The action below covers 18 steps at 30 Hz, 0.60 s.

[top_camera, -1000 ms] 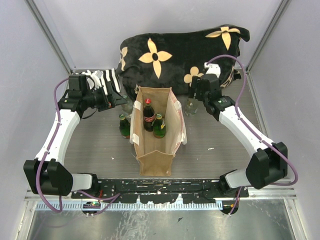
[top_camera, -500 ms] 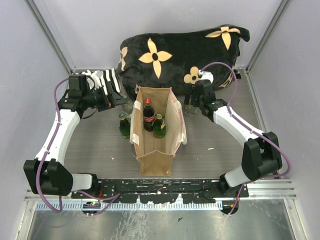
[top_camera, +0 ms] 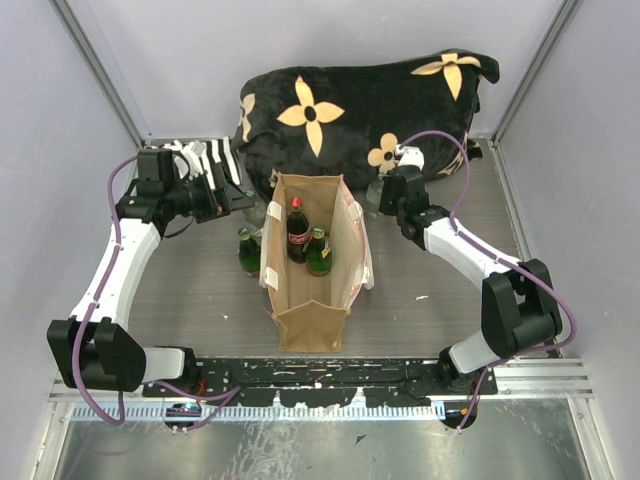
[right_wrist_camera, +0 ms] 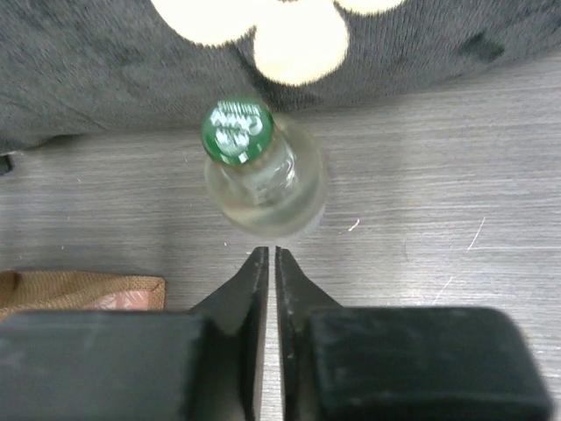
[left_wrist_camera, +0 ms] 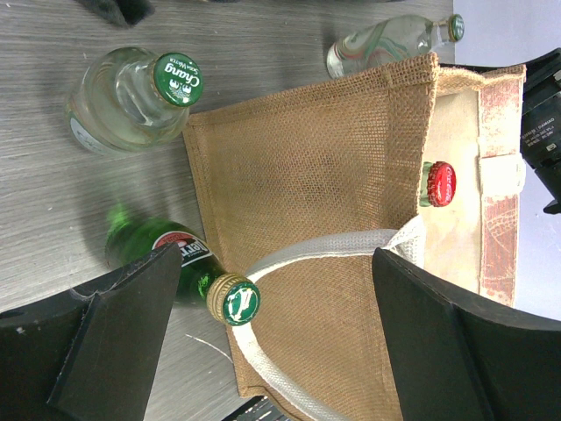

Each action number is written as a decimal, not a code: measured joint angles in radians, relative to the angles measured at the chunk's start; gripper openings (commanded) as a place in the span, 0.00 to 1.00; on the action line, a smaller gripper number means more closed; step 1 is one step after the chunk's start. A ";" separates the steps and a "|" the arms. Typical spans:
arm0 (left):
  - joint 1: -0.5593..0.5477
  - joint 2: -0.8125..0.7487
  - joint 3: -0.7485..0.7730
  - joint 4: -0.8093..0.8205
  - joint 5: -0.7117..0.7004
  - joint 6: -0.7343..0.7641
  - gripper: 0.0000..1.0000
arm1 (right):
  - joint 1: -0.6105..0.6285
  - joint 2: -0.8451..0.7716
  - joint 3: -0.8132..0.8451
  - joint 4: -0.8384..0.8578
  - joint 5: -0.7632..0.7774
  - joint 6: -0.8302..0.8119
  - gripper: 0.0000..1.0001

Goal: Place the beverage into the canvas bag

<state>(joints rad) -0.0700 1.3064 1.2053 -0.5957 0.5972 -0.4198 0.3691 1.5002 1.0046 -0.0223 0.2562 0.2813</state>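
Note:
The tan canvas bag (top_camera: 312,305) stands open at the table's middle, with a red-capped cola bottle (top_camera: 297,230) and a green bottle (top_camera: 319,253) inside. A clear beverage bottle with a green cap (right_wrist_camera: 263,175) stands right of the bag, in front of the cushion. My right gripper (right_wrist_camera: 267,254) is shut and empty, its tips just short of that bottle. Left of the bag my left gripper (left_wrist_camera: 276,289) hangs open over a green bottle (left_wrist_camera: 233,299) and the bag's pale handle (left_wrist_camera: 324,248).
A black flowered cushion (top_camera: 350,105) fills the back of the table. Another clear bottle with a green Chang cap (left_wrist_camera: 131,92) stands left of the bag, behind the green one. Grey walls close in on both sides.
My right gripper has dropped in towards the clear bottle beside the bag and its jaws have shut with nothing between them. The left arm has not moved.

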 measured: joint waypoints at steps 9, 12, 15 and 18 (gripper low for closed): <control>0.000 0.006 0.000 0.000 0.000 0.000 0.96 | 0.000 0.000 -0.025 -0.009 -0.012 -0.006 0.46; 0.000 0.012 0.000 0.000 0.002 0.000 0.96 | 0.000 0.000 -0.026 -0.008 -0.016 -0.005 0.63; 0.000 0.014 0.000 0.000 0.005 0.000 0.96 | 0.000 -0.002 -0.033 0.002 -0.021 -0.010 0.66; 0.000 0.015 0.000 0.000 0.006 0.000 0.96 | 0.000 -0.002 -0.034 0.011 -0.024 -0.010 0.67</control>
<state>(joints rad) -0.0700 1.3212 1.2053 -0.5957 0.6037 -0.4198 0.3691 1.4982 0.9703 -0.0116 0.2325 0.2718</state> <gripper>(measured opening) 0.965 0.661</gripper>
